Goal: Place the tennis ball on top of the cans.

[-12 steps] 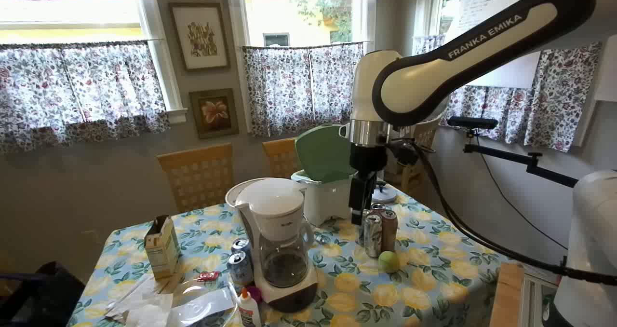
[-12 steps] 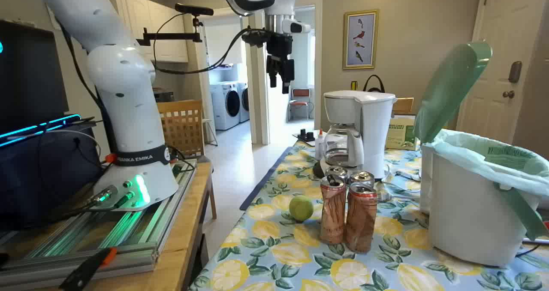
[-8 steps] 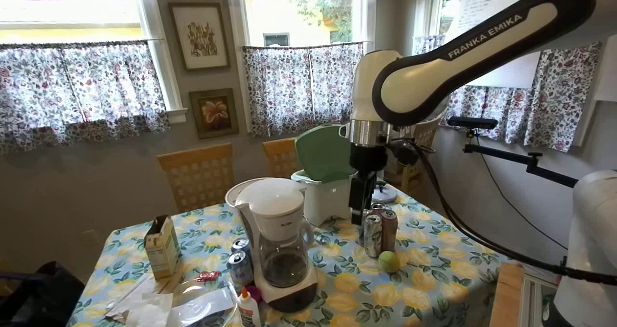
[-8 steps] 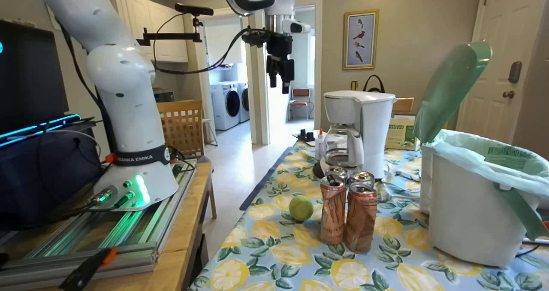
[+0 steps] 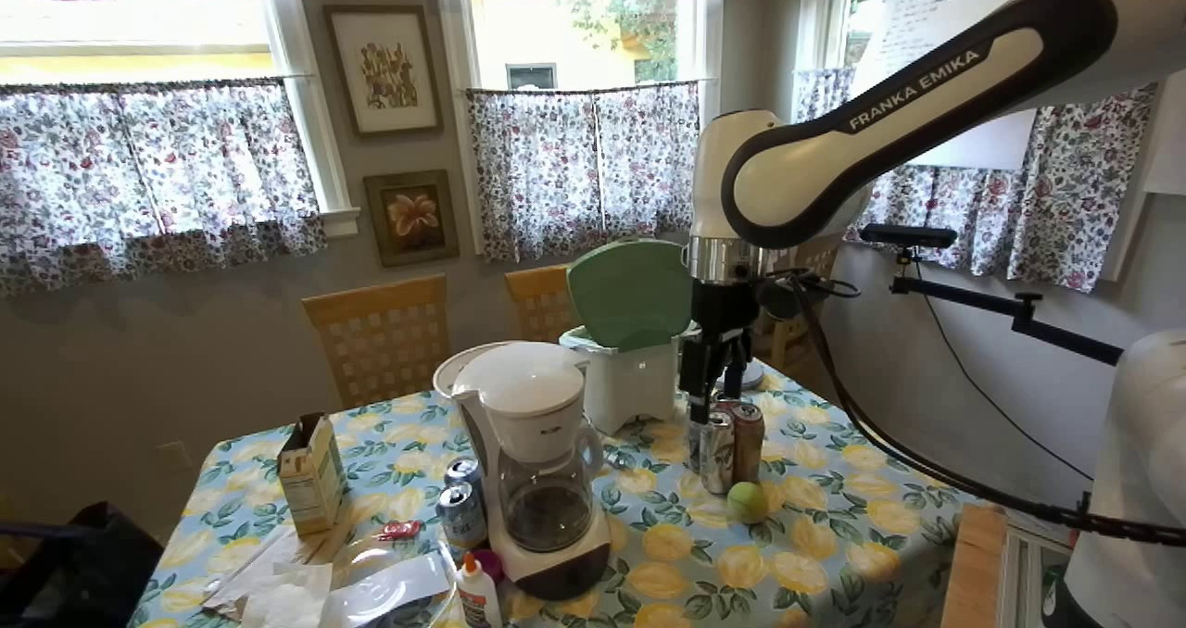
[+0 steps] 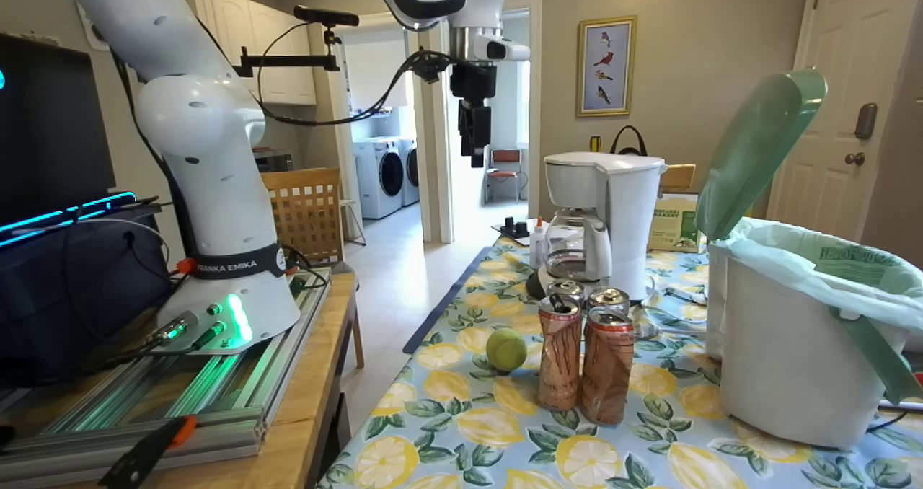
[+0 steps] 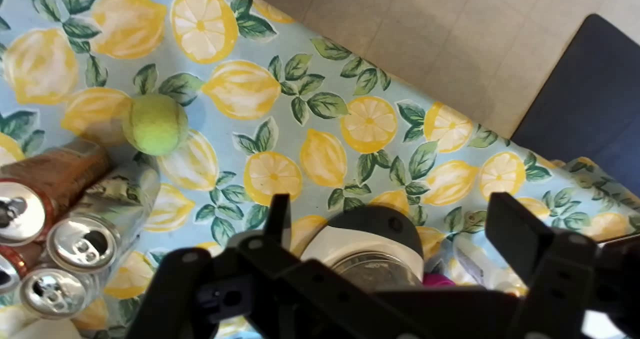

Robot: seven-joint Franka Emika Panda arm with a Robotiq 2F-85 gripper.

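The tennis ball (image 5: 747, 503) rests on the lemon-print tablecloth close beside the cans (image 5: 718, 452). Both also show in an exterior view, the ball (image 6: 506, 350) to the left of the upright cans (image 6: 607, 373). In the wrist view the ball (image 7: 156, 124) is upper left and the cans (image 7: 82, 244) stand in a tight group at lower left. My gripper (image 7: 392, 209) is open with nothing between its fingers; the coffee maker's front shows beyond the gap. In both exterior views the gripper (image 5: 713, 404) points down, and it hangs well above the table (image 6: 472, 159).
A white coffee maker (image 5: 523, 406) stands on the table, with bluish cans (image 5: 460, 512) and a glue bottle (image 5: 477, 591) beside it. A white bin (image 6: 793, 352) with a raised green lid (image 6: 764, 150) stands behind the cans. A small carton (image 5: 310, 475) is at the far end.
My gripper has turned about its vertical axis, shifted slightly right in an exterior view and come down a little. The ball and cans have not moved.
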